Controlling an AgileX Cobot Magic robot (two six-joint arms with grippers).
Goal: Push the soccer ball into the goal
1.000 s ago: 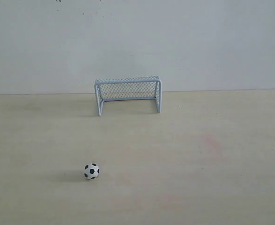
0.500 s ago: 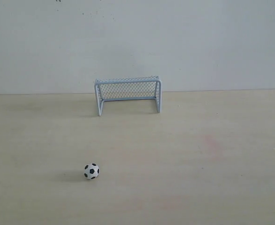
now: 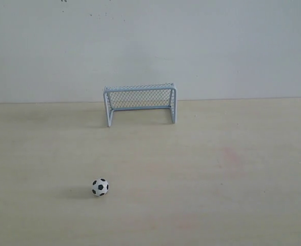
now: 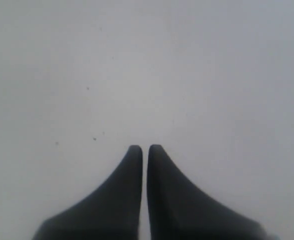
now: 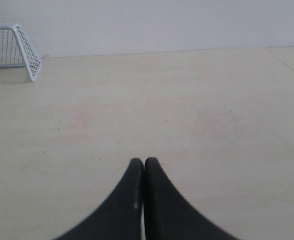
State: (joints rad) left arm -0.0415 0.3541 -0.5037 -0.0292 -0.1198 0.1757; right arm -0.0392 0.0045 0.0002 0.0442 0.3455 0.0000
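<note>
Outside view first. The soccer ball [image 3: 100, 187] sits on its own at the lower left of centre, a tiny black-and-white thing. The goal [image 3: 140, 104] is up in the middle of the frame, at the far end of the table [image 3: 242, 205], with its back to the wall [image 3: 217, 46] and its open mouth facing the camera. The two are well apart. The ball lies a touch further left than the goal's left post, so it isn't lined up with the opening. The stretch of table between them is bare pale wood. There's a faint pinkish stain [image 3: 231, 155] right of centre. The wall is plain grey-white with a few dark specks near the top edge.

Left wrist view: my left gripper [image 4: 144, 148] is pointed at a flat pale grey surface with a handful of little dark specks, probably that same wall, though I can't say for sure. The two dark fingers come to a point with only a hairline slit between them, so the jaws are together and holding nothing.

Right wrist view: my right gripper [image 5: 144, 161] is angled down over the table, fingers pressed flat against each other and empty too. Ahead of the tips there's a long run of light wood. One corner of the goal, post and netting, peeks in at the far side where the table meets the wall.
</note>
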